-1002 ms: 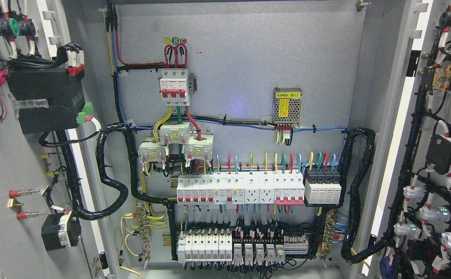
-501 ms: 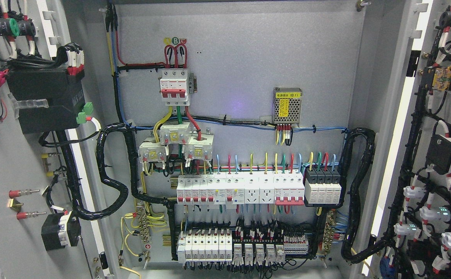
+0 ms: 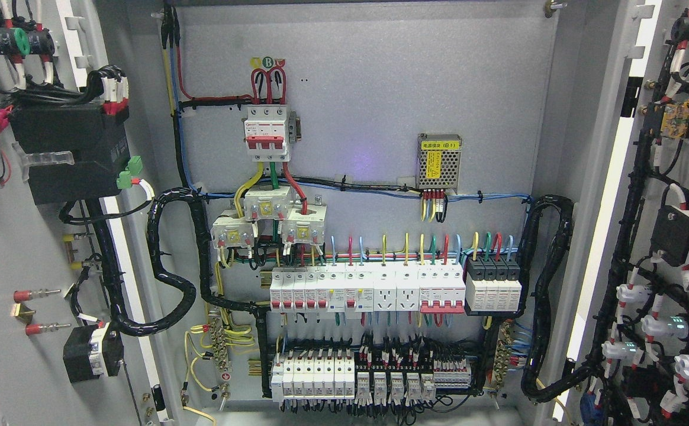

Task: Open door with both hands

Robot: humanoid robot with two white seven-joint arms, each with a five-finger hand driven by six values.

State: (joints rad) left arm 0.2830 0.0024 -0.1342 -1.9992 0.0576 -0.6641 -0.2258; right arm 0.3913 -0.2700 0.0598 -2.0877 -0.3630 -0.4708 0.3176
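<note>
- Both doors swung wide: left door (image 3: 19, 236) at pic's left, right door (image 3: 676, 236) at right; cabinet backplate (image 3: 380, 89) exposed.
- Neither hand in view, so grip state can't be told.
- Risk: an arm coming back in could snag the wire loom (image 3: 167, 278) or knock the breaker row (image 3: 368, 290).

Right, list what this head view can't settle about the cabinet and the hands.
- Both robot hands: out of the head view, so their state is unknown.
- Left door and right door: cut by the picture's edges; outer faces and handles are unseen.
- Breaker labels: too small to read.
- Cabinet floor: cut off by the bottom edge.
</note>
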